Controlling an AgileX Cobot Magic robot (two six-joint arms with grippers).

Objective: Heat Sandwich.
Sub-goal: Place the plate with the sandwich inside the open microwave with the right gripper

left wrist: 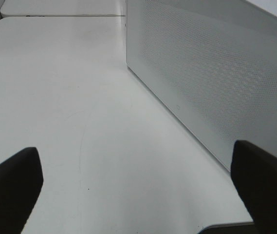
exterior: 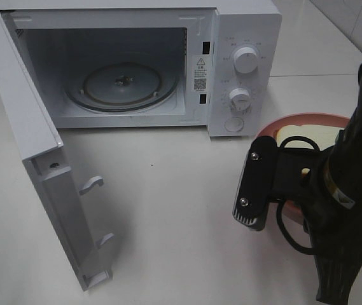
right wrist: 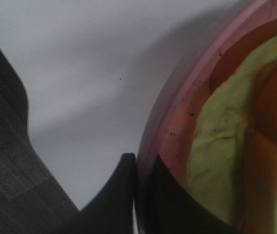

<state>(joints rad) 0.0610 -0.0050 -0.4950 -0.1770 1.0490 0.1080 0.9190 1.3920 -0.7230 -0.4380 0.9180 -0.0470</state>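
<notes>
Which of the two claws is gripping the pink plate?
The right gripper, shut on the rim of the plate; the left gripper is open and empty.

Boxy white microwave oven (exterior: pixel 244 63), far left: grey dial markings; one white panel (left wrist: pixel 211 73) is carrying a fine dotted pattern.
Flat white table (exterior: pixel 168 190).
Round pink plate (exterior: pixel 314 116), right: rim is showing dark specks.
Square white-bread sandwich (exterior: pixel 295 135): is showing tan crust and pale yellow bread.
Left gripper (left wrist: pixel 138 195), right gripper (right wrist: pixel 139 168): both are showing black.
</notes>
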